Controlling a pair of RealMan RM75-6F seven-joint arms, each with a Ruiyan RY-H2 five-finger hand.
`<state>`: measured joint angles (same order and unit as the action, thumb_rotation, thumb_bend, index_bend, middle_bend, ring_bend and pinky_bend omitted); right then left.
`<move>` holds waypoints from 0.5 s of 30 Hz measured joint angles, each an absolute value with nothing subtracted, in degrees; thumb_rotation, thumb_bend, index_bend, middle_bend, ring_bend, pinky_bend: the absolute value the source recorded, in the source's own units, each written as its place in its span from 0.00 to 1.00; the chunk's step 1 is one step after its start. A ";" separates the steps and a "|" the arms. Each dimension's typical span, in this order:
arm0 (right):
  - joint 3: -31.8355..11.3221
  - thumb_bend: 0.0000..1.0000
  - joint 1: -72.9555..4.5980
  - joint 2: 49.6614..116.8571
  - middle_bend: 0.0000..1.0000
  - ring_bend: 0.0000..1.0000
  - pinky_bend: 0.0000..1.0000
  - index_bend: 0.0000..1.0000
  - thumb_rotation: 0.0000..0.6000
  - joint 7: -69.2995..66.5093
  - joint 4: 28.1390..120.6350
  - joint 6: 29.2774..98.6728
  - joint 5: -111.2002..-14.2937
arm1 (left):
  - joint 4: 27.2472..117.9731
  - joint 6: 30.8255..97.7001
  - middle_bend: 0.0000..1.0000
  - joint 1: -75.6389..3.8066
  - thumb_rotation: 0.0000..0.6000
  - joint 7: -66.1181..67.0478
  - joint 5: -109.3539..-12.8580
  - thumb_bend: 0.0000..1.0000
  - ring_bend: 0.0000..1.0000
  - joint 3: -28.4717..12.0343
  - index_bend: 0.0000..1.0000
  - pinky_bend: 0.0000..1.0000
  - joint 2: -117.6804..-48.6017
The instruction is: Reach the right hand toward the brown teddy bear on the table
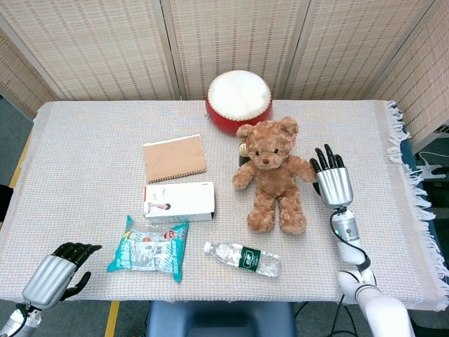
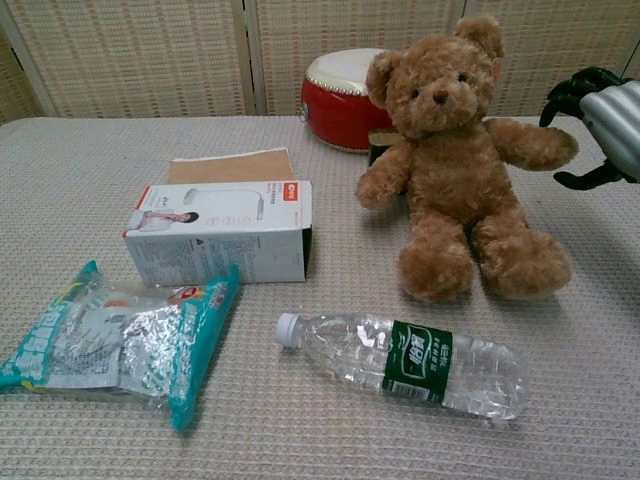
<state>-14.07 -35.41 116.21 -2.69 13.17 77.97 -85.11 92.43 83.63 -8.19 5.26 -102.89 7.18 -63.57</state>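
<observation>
The brown teddy bear [image 1: 272,173] sits upright in the middle of the table, facing me, and fills the upper right of the chest view [image 2: 455,160]. My right hand [image 1: 331,180] hovers just to the right of the bear's outstretched arm, fingers apart and empty; in the chest view the right hand [image 2: 603,128] shows at the right edge, close to that paw but apart from it. My left hand [image 1: 57,272] hangs at the table's near left corner with fingers curled in on nothing.
A red drum [image 1: 238,101] stands behind the bear. A brown notebook [image 1: 175,158], a white box [image 1: 179,201], a teal snack bag [image 1: 149,247] and a water bottle [image 1: 243,258] lie left of and in front of the bear. The tablecloth's fringed edge [image 1: 408,168] runs along the right.
</observation>
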 measured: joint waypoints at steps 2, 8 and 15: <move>-14.11 0.09 -36.08 117.13 0.21 0.14 0.38 0.38 1.00 -2.88 11.88 78.02 -84.59 | 92.34 83.78 0.27 -8.18 1.00 5.19 -103.05 0.44 0.25 7.19 0.21 0.28 -63.57; -13.82 0.09 -36.94 118.54 0.22 0.14 0.40 0.38 1.00 -4.09 10.08 78.73 -83.68 | 92.27 83.63 0.27 -8.27 1.00 4.94 -103.14 0.44 0.25 7.25 0.21 0.28 -63.55; -12.95 0.09 -37.10 119.11 0.23 0.15 0.43 0.41 1.00 -3.54 9.05 78.21 -83.28 | 92.33 83.90 0.27 -8.21 1.00 4.92 -103.60 0.44 0.25 7.42 0.21 0.28 -63.50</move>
